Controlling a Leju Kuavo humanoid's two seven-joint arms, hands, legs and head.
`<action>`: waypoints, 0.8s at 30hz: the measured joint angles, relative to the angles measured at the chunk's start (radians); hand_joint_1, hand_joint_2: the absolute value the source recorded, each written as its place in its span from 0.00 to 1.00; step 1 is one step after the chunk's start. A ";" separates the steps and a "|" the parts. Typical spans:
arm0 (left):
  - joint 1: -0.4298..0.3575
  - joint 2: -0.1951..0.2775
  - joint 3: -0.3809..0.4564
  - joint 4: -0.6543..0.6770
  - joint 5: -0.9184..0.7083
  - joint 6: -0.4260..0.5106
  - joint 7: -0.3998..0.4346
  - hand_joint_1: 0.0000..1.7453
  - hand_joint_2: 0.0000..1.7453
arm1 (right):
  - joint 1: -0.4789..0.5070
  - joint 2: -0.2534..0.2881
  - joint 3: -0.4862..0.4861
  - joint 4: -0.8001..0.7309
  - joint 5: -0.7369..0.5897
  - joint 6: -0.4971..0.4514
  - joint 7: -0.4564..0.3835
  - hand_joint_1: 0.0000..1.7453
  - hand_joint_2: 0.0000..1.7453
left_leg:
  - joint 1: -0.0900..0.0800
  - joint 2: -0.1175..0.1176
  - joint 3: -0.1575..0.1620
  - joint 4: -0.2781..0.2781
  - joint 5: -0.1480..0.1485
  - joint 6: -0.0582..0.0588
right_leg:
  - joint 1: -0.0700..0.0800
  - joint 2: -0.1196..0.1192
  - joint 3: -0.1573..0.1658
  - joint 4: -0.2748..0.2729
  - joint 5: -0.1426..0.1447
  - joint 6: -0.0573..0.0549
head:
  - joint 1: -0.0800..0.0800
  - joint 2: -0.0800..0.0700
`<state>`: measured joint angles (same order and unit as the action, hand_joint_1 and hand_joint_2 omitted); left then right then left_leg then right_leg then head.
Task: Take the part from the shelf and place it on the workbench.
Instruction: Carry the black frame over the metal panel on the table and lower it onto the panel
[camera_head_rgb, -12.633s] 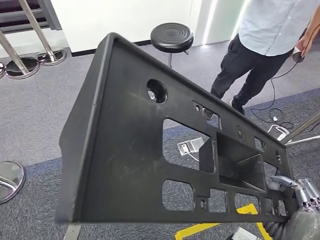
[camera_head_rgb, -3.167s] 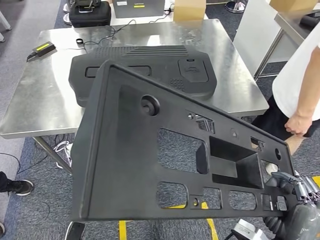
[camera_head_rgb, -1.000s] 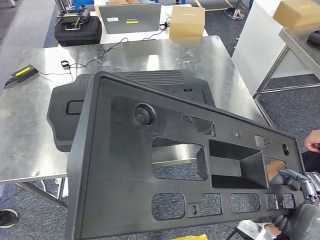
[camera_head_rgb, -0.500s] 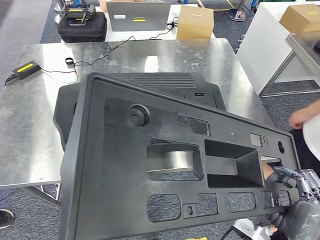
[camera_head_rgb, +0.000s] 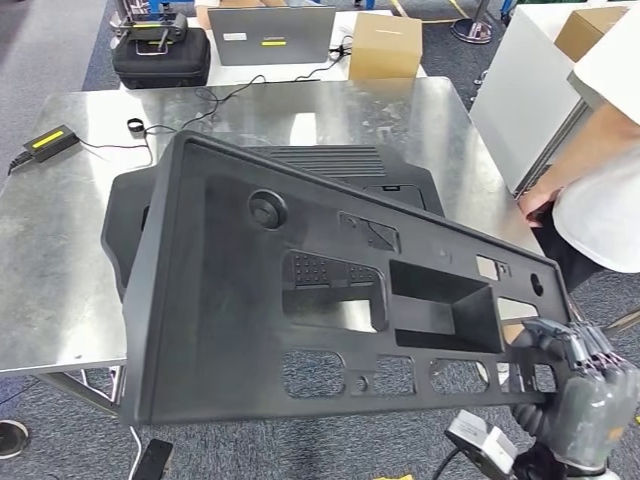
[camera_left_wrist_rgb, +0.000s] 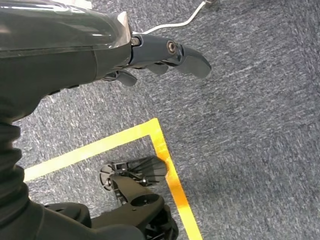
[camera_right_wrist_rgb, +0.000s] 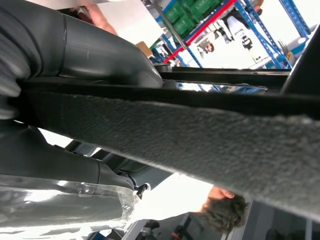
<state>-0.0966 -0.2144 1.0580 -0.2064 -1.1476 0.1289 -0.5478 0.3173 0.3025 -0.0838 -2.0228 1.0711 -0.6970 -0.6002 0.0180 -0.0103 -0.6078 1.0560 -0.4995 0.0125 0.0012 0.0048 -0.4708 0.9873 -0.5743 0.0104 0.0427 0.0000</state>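
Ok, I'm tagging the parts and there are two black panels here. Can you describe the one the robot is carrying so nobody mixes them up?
Start at the steel workbench. A black panel with a ribbed top lies flat on it. The carried part is tilted in front of that one, gripped at its lower corner by the right hand. It alone has rectangular cut-outs, a round hole and a boxy recess.

Grey carpet floor (camera_head_rgb: 53, 45) with yellow tape lines (camera_left_wrist_rgb: 166, 150). Steel table (camera_head_rgb: 60, 250) with ceiling-light glare; behind it a white table (camera_head_rgb: 332, 20) carrying laptop (camera_head_rgb: 272, 35), cardboard box (camera_head_rgb: 385, 45), black case (camera_head_rgb: 162, 55).
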 joint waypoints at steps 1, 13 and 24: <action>-0.002 0.000 0.000 0.000 -0.002 0.003 0.007 0.00 0.00 | -0.009 -0.008 0.009 0.006 0.015 0.000 0.014 1.00 1.00 | 0.000 0.000 0.000 0.000 0.000 0.000 | 0.000 0.000 0.000 0.000 0.000 0.000 | 0.000 0.000; -0.034 0.000 -0.039 0.000 -0.044 0.007 0.063 0.00 0.00 | -0.234 -0.156 0.142 0.135 0.255 0.000 0.286 1.00 1.00 | 0.001 0.000 0.001 -0.001 0.001 -0.001 | 0.000 0.000 0.001 0.001 0.000 0.000 | 0.000 0.000; -0.055 -0.001 -0.080 0.000 -0.075 -0.011 0.097 0.00 0.00 | -0.499 -0.286 0.279 0.355 0.367 0.051 0.522 1.00 1.00 | 0.000 0.000 0.001 -0.001 0.002 -0.001 | 0.001 0.000 0.001 0.001 0.000 0.000 | 0.000 0.000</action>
<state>-0.1512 -0.2150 0.9782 -0.2064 -1.2223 0.1182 -0.4512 -0.1819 0.0170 0.1951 -1.6680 1.4378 -0.6461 -0.0787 0.0185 -0.0099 -0.6073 1.0554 -0.4976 0.0111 0.0018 0.0045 -0.4701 0.9886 -0.5741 0.0105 0.0427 0.0000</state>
